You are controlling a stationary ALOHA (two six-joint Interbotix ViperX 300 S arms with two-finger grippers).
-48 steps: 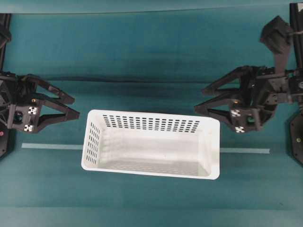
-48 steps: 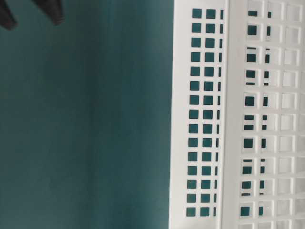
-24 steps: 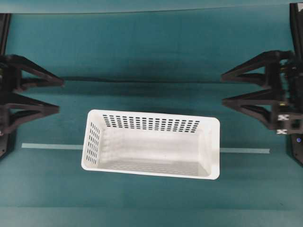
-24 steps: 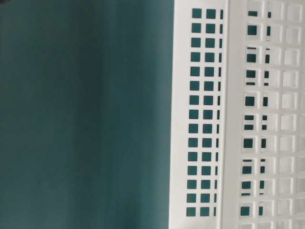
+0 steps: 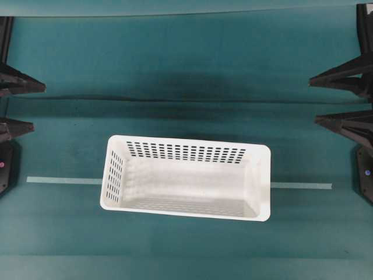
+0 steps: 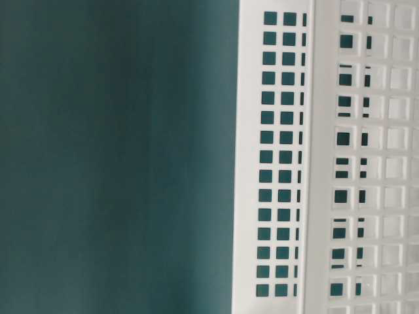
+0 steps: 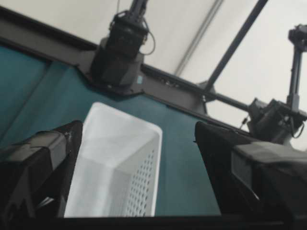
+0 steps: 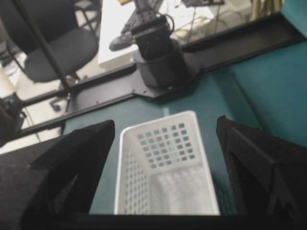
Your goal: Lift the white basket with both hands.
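Note:
The white basket (image 5: 186,178) stands upright and empty on the teal table, long side across the overhead view. Its slotted wall (image 6: 249,157) fills the right of the table-level view. My left gripper (image 5: 36,106) is open at the far left edge, well clear of the basket. At the far right edge my right gripper (image 5: 315,100) is open too, also apart from it. In the left wrist view the basket (image 7: 115,163) lies ahead between the wide-set fingers (image 7: 43,163). The right wrist view shows the basket (image 8: 163,177) ahead, beyond the open gripper (image 8: 165,123).
A pale tape line (image 5: 61,180) runs across the table under the basket. Each wrist view shows the opposite arm's base (image 7: 122,52) (image 8: 156,52) on a black rail beyond the basket. An office chair (image 8: 57,52) stands off the table.
Both grippers have drawn back outward from beside the basket to the side edges of the overhead view. The right fingertips have left the table-level view. The basket has not moved.

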